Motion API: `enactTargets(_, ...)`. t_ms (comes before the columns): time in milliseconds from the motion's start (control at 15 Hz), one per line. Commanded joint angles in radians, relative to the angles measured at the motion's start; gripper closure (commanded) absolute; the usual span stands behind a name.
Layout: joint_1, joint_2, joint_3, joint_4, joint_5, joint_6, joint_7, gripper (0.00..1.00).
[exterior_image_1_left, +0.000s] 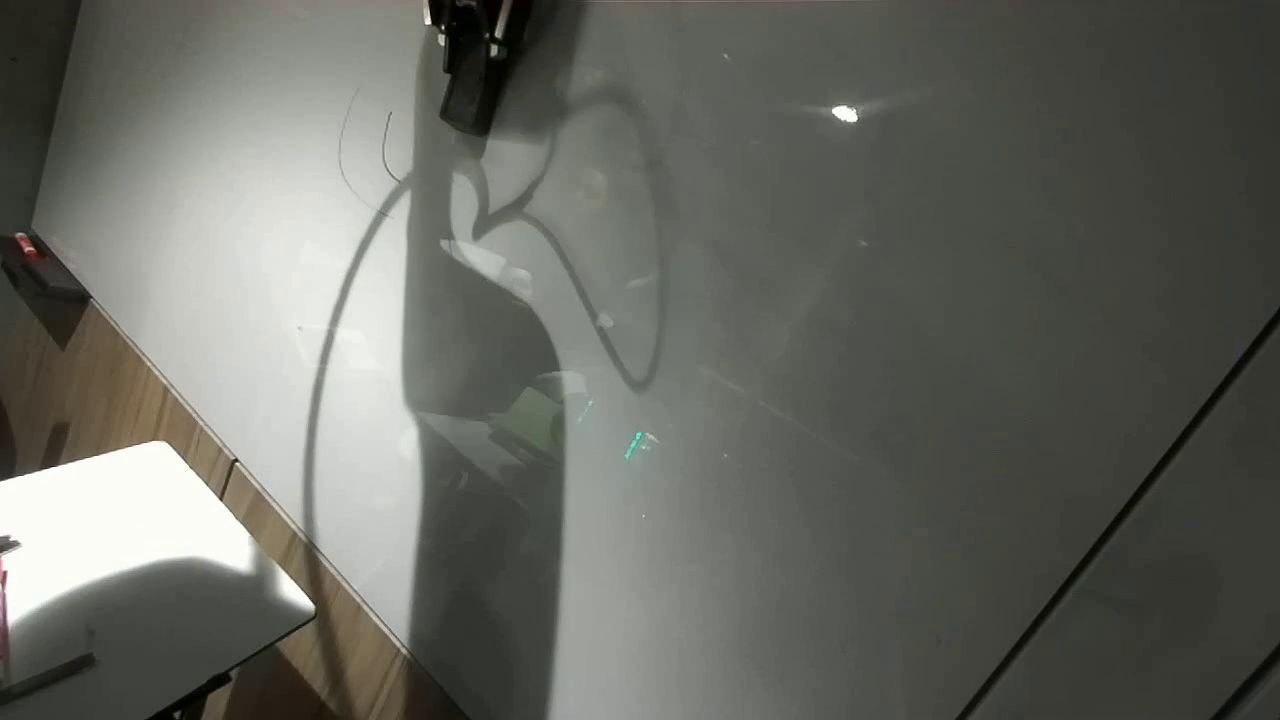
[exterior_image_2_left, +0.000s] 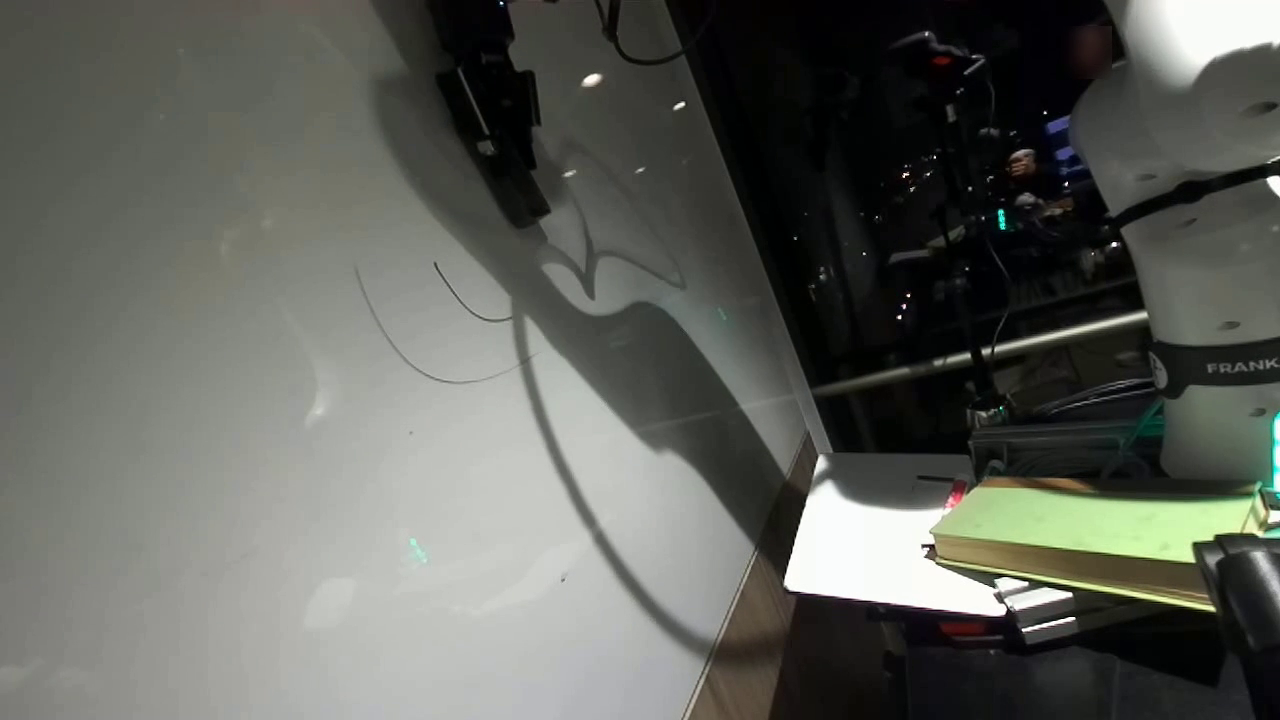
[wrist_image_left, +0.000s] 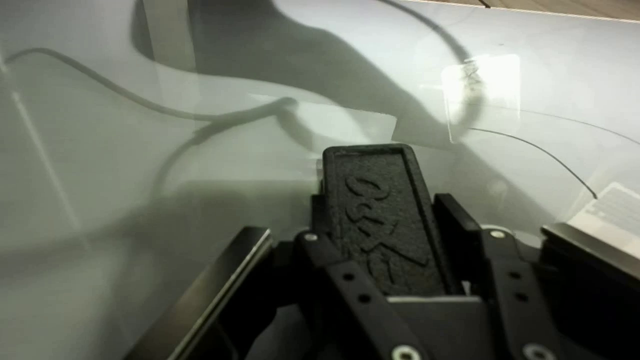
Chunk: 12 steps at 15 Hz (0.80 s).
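In the wrist view the pincer (wrist_image_left: 384, 215) clamps a black block (wrist_image_left: 377, 190) jutting toward twelve o'clock, which could twist or slip loose if pressed unevenly against the whiteboard (wrist_image_left: 235, 155).

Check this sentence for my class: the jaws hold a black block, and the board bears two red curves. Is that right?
Not quite: the curves are dark, not red, as an exterior view shows. The rest stands: the board bears two of them, and the jaws hold the black block.
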Motion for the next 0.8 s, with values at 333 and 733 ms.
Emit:
enactTargets(333, 0.004, -0.035, 0.034, -0.25, -0.008, 0.239, 0.017, 0.71)
enactTargets(733, 0.043, -0.01, 0.107, -0.307, -0.018, 0.315, 0.075, 0.71)
